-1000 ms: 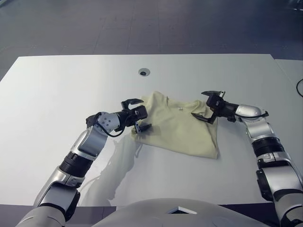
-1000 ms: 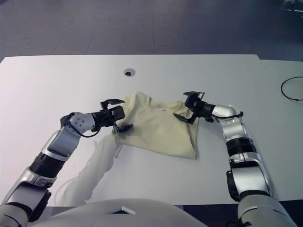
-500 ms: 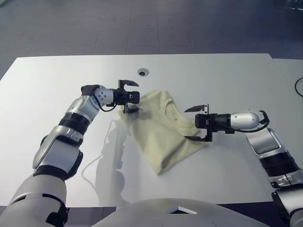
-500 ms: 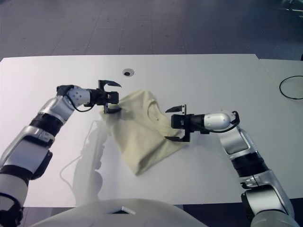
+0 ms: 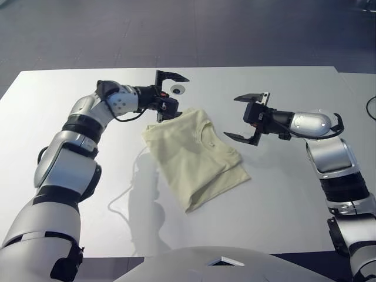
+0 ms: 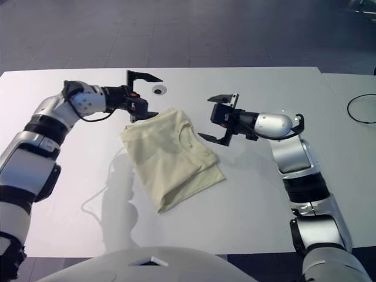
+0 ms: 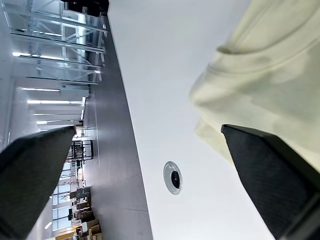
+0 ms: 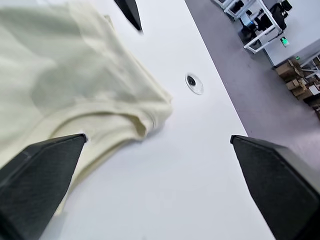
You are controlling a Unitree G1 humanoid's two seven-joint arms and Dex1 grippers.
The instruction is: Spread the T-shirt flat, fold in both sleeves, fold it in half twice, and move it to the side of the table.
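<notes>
Pale yellow T-shirt [image 5: 197, 158] lies folded on the white desk [image 5: 59, 117], long side running diagonal, collar facing up on its far half. It sits between the two sets of fingers, with most of it nearer the robot than either.

Left gripper [image 5: 170, 97]: fingers spread wide, nothing pinched. Lower finger [image 5: 166, 115] is right at the shirt's far corner; cannot tell whether it touches the cloth. Upper finger [image 5: 174, 75] is raised above it. The left wrist view shows a rumpled shirt edge [image 7: 270, 75] next to one finger [image 7: 270, 175].

Right gripper [image 5: 235, 117]: fingers spread wide, empty, above the desk just beside the shirt's collar side and apart from the cloth. In the right wrist view the shirt [image 8: 65, 75] lies ahead of the fingers.

A round cable hole [image 5: 176, 89] in the desk is just beyond the left fingers, on the far side from the shirt.
</notes>
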